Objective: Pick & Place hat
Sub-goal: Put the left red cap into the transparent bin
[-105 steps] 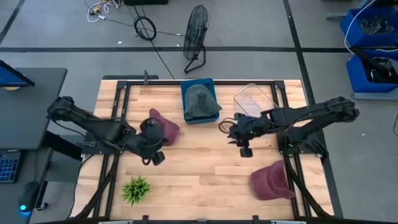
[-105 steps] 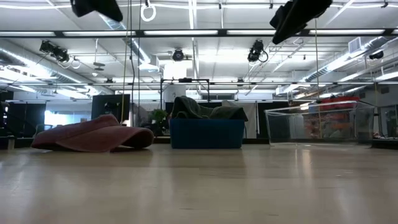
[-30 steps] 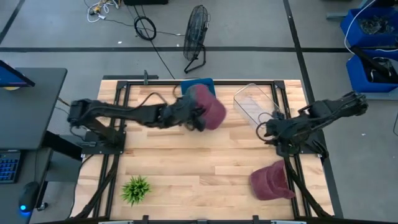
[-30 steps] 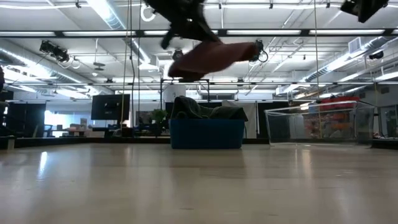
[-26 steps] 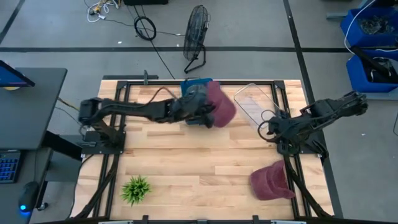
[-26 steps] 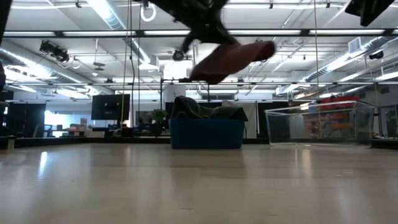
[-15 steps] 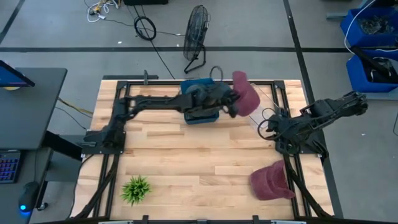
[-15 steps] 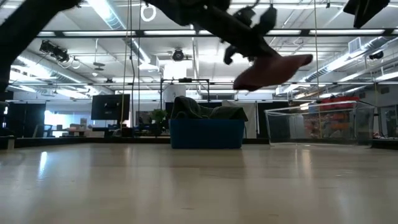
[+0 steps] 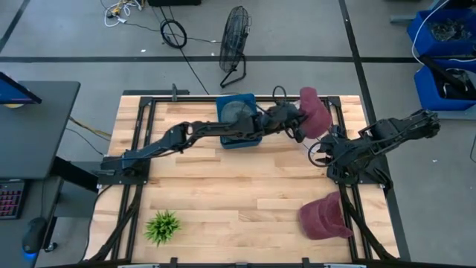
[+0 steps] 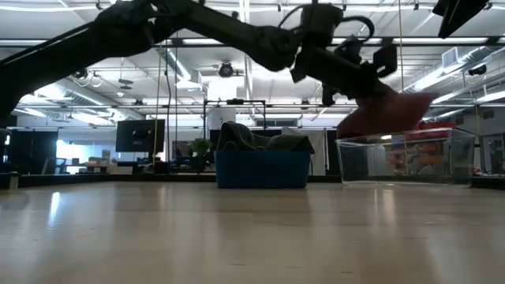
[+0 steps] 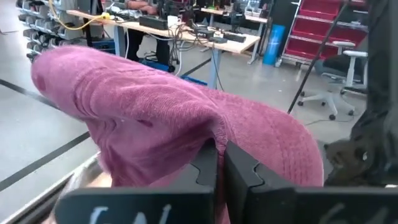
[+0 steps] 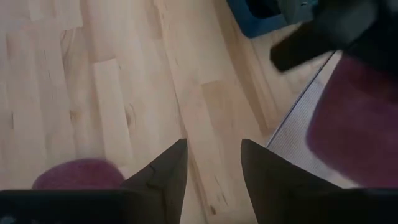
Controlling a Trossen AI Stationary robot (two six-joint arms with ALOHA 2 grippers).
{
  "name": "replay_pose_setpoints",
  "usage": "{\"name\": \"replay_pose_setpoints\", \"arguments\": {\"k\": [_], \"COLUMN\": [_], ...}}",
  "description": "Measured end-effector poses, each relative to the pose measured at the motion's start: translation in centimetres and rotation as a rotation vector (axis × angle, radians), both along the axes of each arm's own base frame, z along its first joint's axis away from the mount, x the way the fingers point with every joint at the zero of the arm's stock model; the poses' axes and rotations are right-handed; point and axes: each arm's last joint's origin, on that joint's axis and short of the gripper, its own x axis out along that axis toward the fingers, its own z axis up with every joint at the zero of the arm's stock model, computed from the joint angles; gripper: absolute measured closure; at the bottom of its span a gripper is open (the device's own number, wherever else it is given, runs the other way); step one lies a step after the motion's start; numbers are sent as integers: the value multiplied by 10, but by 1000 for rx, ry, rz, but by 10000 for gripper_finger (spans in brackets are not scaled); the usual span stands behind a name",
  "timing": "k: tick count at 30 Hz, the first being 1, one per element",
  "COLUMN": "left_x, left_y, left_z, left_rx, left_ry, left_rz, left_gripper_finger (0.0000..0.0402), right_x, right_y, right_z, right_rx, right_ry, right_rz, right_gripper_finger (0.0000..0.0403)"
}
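A maroon hat point(image 9: 314, 112) hangs in the air over a clear plastic bin point(image 10: 406, 159) at the table's far right. My left arm stretches across the table, and its gripper point(image 9: 300, 124) is shut on that hat point(image 11: 161, 118). A blue bin point(image 9: 239, 134) beside it holds a grey-green hat point(image 10: 260, 139). A second maroon hat point(image 9: 325, 217) lies flat on the table near the right front. My right gripper point(image 9: 318, 153) hovers open between the clear bin and that hat, touching nothing point(image 12: 214, 163). My left gripper pinches a raised fold of the maroon hat's cloth point(image 11: 217, 133) between its two shut fingers point(image 11: 206, 169). The hat is lifted clear of the table and spreads out beyond the fingers, drooping over the clear bin point(image 9: 291, 113).
A small green plant point(image 9: 162, 225) stands near the left front corner. Bare wood spans the table's middle and front point(image 9: 238, 193). The black frame rail point(image 9: 349, 186) runs along the right edge beside my right arm. A floor fan point(image 9: 234, 41) stands beyond the far edge.
My left gripper has swung toward the table's right edge, carrying the maroon hat from the table left of the blue bin to above the clear bin, and the hat now sits higher, just over the bin's rim. It has shut on the hat. My right arm has drawn back and risen a little.
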Motion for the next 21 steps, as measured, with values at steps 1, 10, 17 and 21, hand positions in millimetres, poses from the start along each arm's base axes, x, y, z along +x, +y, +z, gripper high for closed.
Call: {"name": "replay_pose_setpoints", "arguments": {"k": [1,10,17,21], "left_x": [2,7,10,8], "left_y": [0,1,-11,-16], "left_z": [-6,-27,-20,-35], "left_rx": [3,11,29,-51], "left_ry": [4,22,-19,82], "left_rz": [0,-7,-89,-90], "left_gripper_finger": [390,393,391,390], "right_x": [0,0,0,0], "right_y": [0,0,0,0], "right_z": [0,0,0,0], "right_rx": [0,1,-8,-8], "right_ry": [0,0,2,2], "right_rz": [-1,-1,14,14], "right_gripper_finger": [250,250,250,250]}}
